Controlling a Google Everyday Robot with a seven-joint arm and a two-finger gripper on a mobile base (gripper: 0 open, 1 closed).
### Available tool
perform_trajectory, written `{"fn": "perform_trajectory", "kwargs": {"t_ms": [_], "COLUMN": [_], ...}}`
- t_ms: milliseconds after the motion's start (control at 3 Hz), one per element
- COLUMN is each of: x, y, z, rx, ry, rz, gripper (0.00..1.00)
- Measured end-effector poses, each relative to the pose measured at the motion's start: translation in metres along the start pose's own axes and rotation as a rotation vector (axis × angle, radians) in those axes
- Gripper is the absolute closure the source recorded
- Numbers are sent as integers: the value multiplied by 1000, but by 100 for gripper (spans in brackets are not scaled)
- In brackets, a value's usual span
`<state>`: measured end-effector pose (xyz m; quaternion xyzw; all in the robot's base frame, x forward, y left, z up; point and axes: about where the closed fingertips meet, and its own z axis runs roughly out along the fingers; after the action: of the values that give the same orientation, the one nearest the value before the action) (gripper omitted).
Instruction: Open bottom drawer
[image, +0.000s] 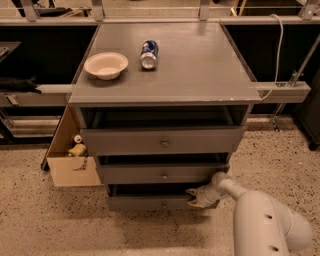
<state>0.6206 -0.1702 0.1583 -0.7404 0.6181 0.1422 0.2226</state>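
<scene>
The grey cabinet (165, 75) has three drawers. The bottom drawer (145, 202) is the lowest and slimmest, with a small round knob (163, 204) at its centre; a dark gap shows above its front panel. My gripper (196, 196) is at the right end of the bottom drawer's front, at the panel's top edge, right of the knob. The white arm (260, 222) reaches in from the lower right. The mid-sized drawer (162, 174) and the tallest drawer (162, 141) sit above it.
A white bowl (106, 65) and a blue can (148, 53) lying on its side rest on the cabinet top. An open cardboard box (70, 150) stands on the speckled floor left of the cabinet. Dark shelving runs behind.
</scene>
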Motion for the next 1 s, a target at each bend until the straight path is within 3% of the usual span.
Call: {"fn": "perform_trajectory", "kwargs": {"t_ms": [333,1000], "x": [-7,-16], "y": [0,3], "z": [-8,-13], "rx": [-1,-13], "ry": [-15,-35], "rz": [6,8], "gripper": [98,50]}}
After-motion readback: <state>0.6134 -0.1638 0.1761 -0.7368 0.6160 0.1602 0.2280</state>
